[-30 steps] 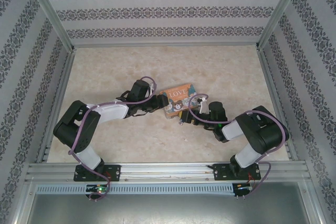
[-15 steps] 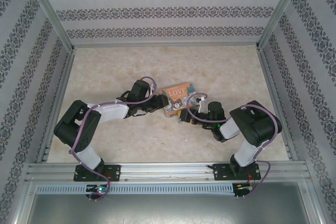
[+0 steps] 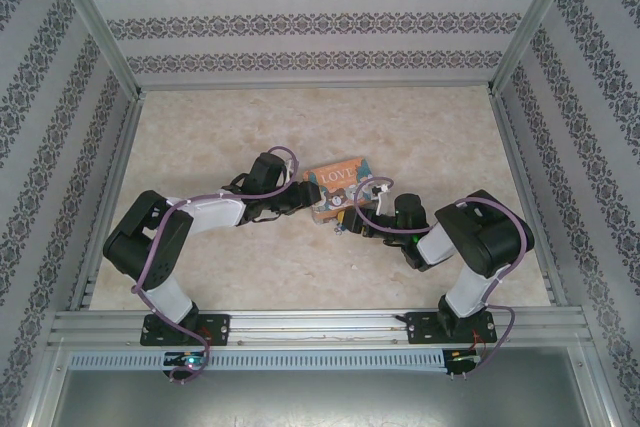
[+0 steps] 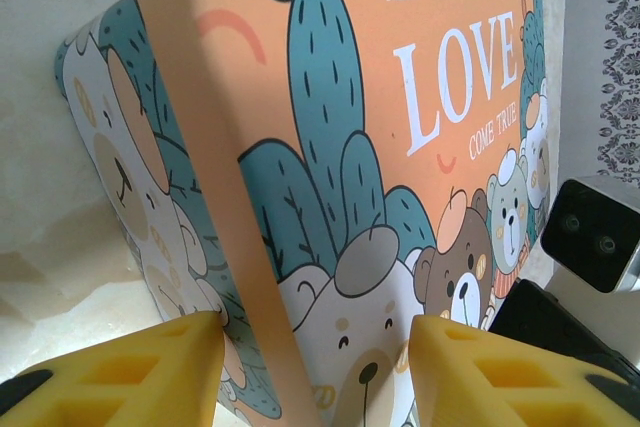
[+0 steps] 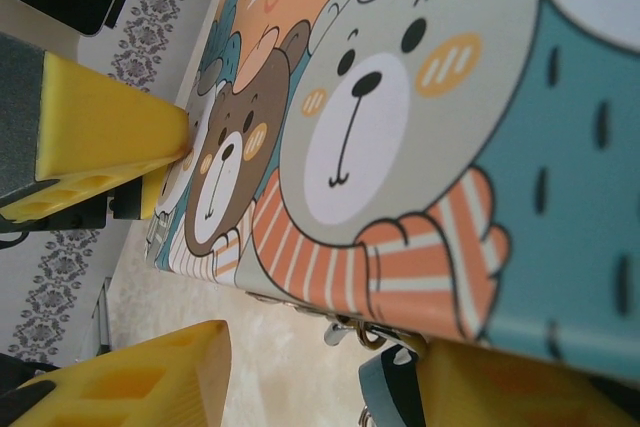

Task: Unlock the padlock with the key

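Tin box (image 4: 400, 147) sits near the middle of the tabletop, pinched by the left end effector (image 4: 315, 329). The right end effector (image 5: 325, 347) is half open around the little blue padlock (image 5: 392, 389), holding nothing.

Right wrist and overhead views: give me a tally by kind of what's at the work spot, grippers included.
tin box: 1
padlock: 1
grippers: 2, the left gripper and the right gripper
Total: 4

The tin (image 4: 330, 97) has an orange lid with white lettering: "ALL DREAMS" at the top, a large "LOVE" beneath it, then a small "COME TRUE". In the overhead view, "LOVE" is legible.
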Controlling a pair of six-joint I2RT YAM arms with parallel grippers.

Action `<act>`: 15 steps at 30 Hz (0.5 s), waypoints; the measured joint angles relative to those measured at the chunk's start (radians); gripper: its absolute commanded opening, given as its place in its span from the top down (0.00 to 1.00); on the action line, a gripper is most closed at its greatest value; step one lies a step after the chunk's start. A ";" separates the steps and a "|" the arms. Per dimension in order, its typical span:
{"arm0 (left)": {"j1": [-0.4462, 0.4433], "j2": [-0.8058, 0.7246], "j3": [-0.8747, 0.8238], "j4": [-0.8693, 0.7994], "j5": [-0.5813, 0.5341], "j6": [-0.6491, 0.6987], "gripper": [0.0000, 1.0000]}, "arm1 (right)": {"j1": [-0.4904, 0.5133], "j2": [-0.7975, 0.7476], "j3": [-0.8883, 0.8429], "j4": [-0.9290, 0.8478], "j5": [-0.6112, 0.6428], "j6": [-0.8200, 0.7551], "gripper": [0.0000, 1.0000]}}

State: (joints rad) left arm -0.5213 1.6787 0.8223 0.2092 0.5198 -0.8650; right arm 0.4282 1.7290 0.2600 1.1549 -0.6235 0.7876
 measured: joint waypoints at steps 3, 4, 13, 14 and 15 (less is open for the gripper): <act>0.000 0.000 0.000 -0.001 -0.001 0.001 0.48 | 0.000 0.000 0.000 -0.002 -0.003 -0.001 0.53; 0.000 0.000 0.000 -0.002 -0.003 0.002 0.48 | 0.000 0.000 0.000 -0.003 -0.003 -0.001 0.55; 0.006 0.000 0.000 -0.012 -0.008 0.010 0.49 | 0.000 0.000 -0.001 -0.012 -0.002 -0.006 0.69; 0.006 0.000 0.000 -0.013 -0.008 0.012 0.49 | 0.000 0.000 -0.001 -0.013 0.000 -0.008 0.71; 0.006 0.000 0.000 -0.013 -0.008 0.013 0.49 | 0.000 0.000 -0.001 -0.014 0.002 -0.008 0.73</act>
State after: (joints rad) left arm -0.5148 1.6787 0.8223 0.1959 0.5121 -0.8520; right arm 0.4278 1.7287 0.2588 1.1408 -0.6212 0.7795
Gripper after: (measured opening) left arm 0.513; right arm 0.299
